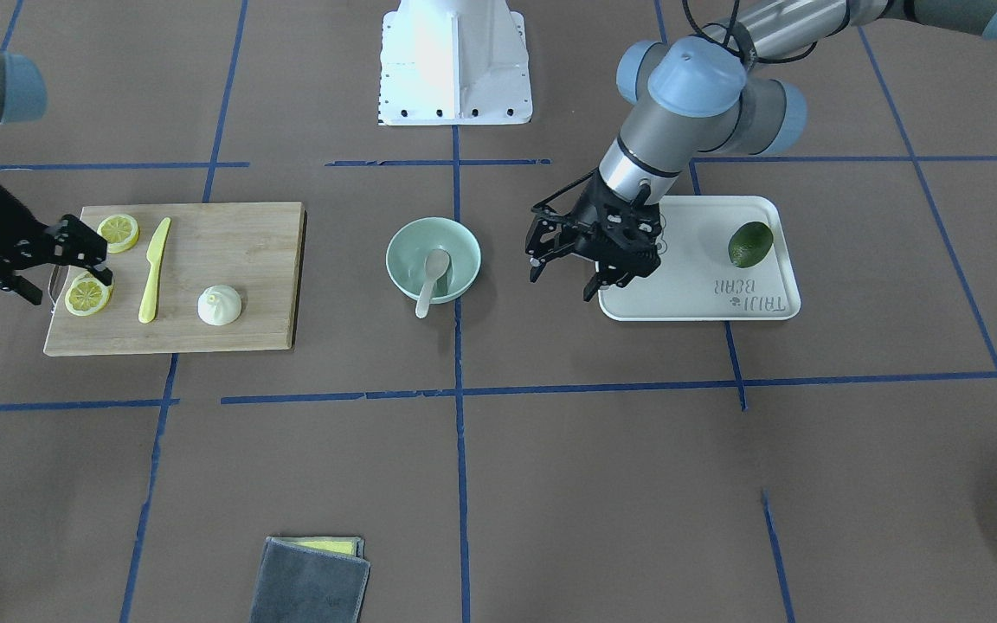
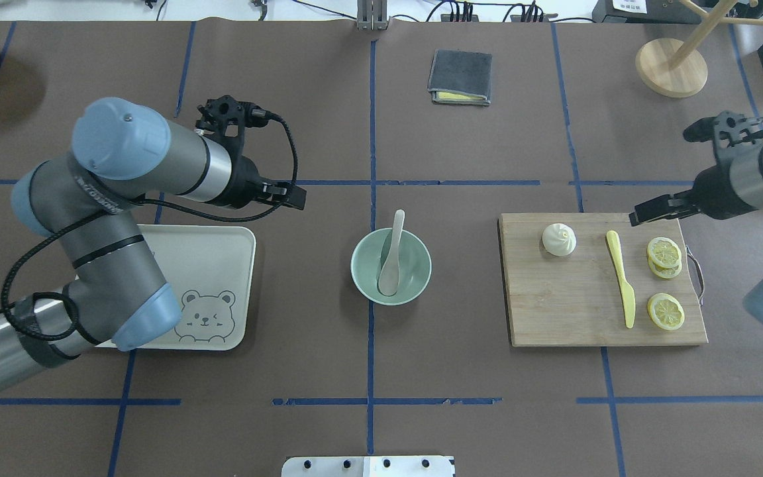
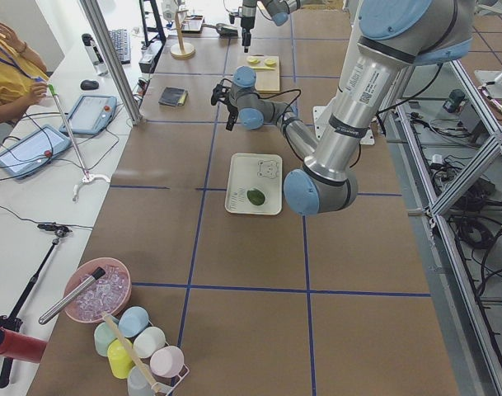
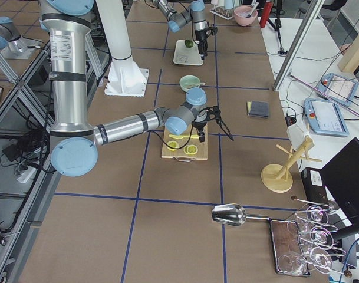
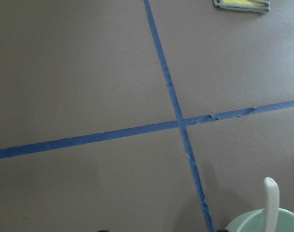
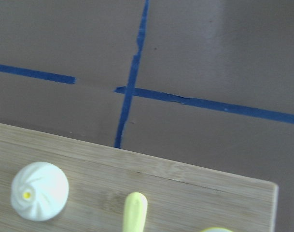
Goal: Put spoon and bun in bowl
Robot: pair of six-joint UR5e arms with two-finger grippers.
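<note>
The off-white spoon (image 1: 431, 277) lies in the mint-green bowl (image 1: 403, 238) at the table's middle, its handle over the rim; both show in the overhead view, spoon (image 2: 391, 255) and bowl (image 2: 361, 271). The white bun (image 1: 220, 305) sits on the wooden cutting board (image 1: 230, 242), also seen in the overhead view (image 2: 559, 239) and the right wrist view (image 6: 39, 191). My left gripper (image 1: 563, 281) is open and empty, between the bowl and the tray. My right gripper (image 1: 105, 266) is open and empty over the lemon slices at the board's outer end, away from the bun.
A yellow plastic knife (image 1: 152, 268) and lemon slices (image 1: 87, 294) lie on the board. A cream bear-print tray (image 1: 697, 294) holds a lime (image 1: 750, 244). A folded grey cloth (image 1: 312, 580) lies at the far side. A wooden stand (image 2: 671, 66) is at the far right.
</note>
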